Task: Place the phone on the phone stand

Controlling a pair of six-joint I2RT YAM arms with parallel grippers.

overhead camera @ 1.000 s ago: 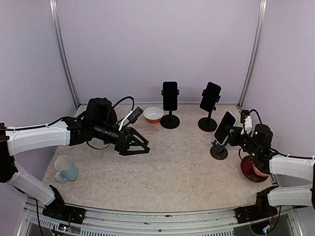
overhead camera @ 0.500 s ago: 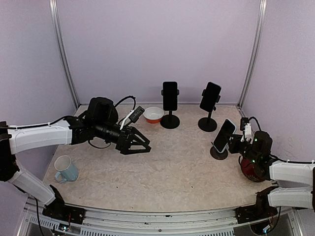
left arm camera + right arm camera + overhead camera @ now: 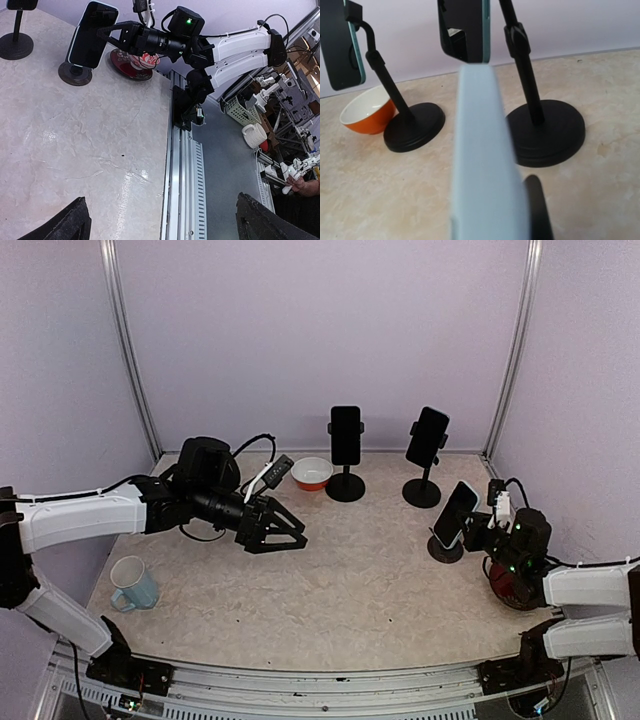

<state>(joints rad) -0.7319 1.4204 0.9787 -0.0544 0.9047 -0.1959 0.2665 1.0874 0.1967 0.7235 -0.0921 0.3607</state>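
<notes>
Nearing its end, by my reading: the phone (image 3: 455,514) leans tilted right over the small phone stand (image 3: 444,549) at about 3 o'clock on the table (image 3: 350,590). Its lower edge is at or just above the cradle, and I cannot tell whether it is seated. The right gripper (image 3: 474,524) is clamped on the phone from the 3 o'clock side, jaws nearly together on its thin body. In the right wrist view the phone's pale edge fills the middle, with a dark part of the stand just beside its lower end. Left to do, I judge: settle it in, let go, back away. The left gripper (image 3: 283,531) hovers toward 9 o'clock of the table's middle, jaws spread wide, holding nothing. Against a second ago, the phone is lower and closer to the stand's base, the right arm has sunk with it, and the left arm has hardly moved
</notes>
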